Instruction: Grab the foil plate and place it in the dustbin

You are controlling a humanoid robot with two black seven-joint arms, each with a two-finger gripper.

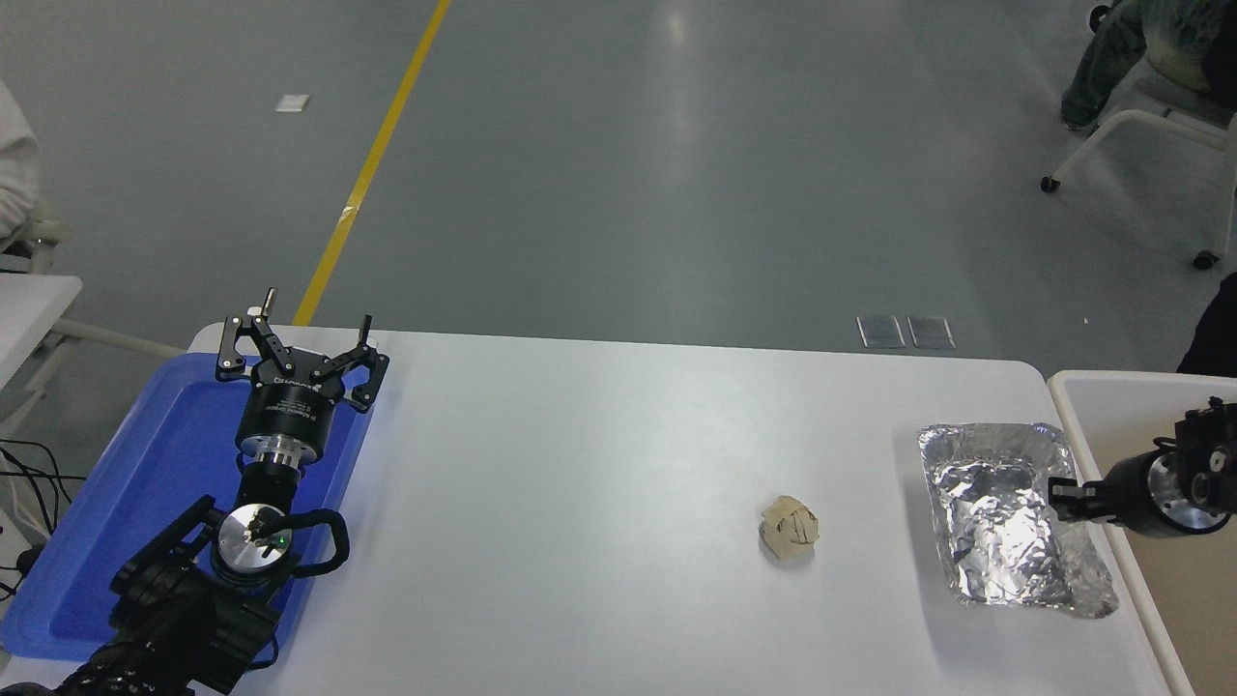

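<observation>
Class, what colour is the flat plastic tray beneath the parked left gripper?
The flat plastic tray is bright blue, seen in the head view.

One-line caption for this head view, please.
Right gripper at the right rim of the foil plate beside the dustbin; left gripper parked.

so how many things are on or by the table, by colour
silver: 1, the foil plate
tan: 1, the paper ball
blue: 1, the tray
beige: 1, the dustbin
total: 4
</observation>
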